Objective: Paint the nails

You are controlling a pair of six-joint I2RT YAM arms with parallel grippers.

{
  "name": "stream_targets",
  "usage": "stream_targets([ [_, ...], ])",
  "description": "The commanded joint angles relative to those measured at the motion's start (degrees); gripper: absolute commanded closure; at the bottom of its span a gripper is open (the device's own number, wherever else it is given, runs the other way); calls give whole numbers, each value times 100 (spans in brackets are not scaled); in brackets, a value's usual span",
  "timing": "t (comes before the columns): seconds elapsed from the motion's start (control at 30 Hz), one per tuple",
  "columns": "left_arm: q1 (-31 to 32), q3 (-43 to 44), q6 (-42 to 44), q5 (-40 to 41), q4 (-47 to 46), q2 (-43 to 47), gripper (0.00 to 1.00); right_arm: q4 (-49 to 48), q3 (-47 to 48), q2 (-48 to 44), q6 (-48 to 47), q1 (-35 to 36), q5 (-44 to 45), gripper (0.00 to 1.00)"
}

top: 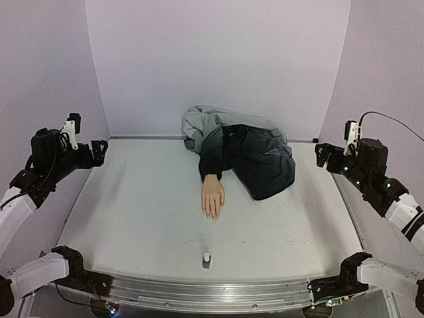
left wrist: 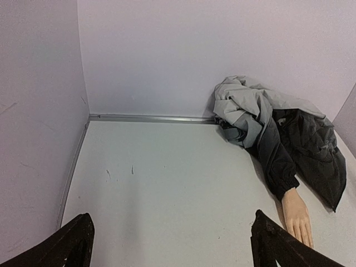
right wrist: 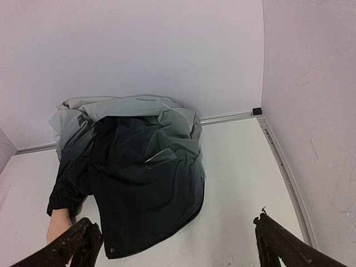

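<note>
The nails (top: 213, 214) tip the fingers of the mannequin hand (top: 212, 196), which lies flat mid-table with its fingers toward the near edge; their colour is too small to tell. The wrist runs into a grey-black jacket (top: 246, 156) heaped by the back wall. A bottle (top: 207, 259) stands nearer the edge, apart from the hand. The left gripper (top: 99, 152) and right gripper (top: 322, 154) hang raised at the sides of the table (top: 132, 212), fingers spread wide, holding nothing.

Pale table (top: 132, 212). A grey-to-black jacket (top: 255, 156) lies bunched at upper centre. A mannequin hand (top: 213, 195) emerges from its sleeve at centre. A small white-capped polish bottle (top: 207, 259) stands at lower centre, well apart.
</note>
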State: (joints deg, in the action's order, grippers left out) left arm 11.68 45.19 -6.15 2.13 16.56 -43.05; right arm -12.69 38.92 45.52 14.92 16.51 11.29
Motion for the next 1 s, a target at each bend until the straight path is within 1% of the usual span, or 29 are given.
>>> stream_targets([
  [0.0,-2,270,-272,15,308,-134,1,31,76,24,126,-117,-150,2],
  [0.17,-3,369,-435,-110,684,-270,1,260,16,23,267,-250,-390,2],
  [0.4,-3,523,-423,-525,1173,-382,0,568,16,292,403,-357,-1618,2],
  [0.47,-5,584,-381,-600,1314,-440,1,618,-15,407,503,-288,-1939,2],
  [0.57,-5,678,-315,-732,1476,-534,1,631,-60,520,724,-6,-2211,2],
  [0.7,-7,720,-276,-874,1609,-637,1,536,-139,620,1167,645,-2276,2],
  [0.77,-8,719,-272,-934,1657,-687,1,511,-137,766,1376,1173,-2200,2],
  [0.83,-6,748,-255,-1008,1698,-733,0,505,-65,1024,1579,1778,-2008,2],
  [0.97,-6,778,-229,-1131,1746,-804,0,470,316,1956,1889,3186,-1540,2],
])
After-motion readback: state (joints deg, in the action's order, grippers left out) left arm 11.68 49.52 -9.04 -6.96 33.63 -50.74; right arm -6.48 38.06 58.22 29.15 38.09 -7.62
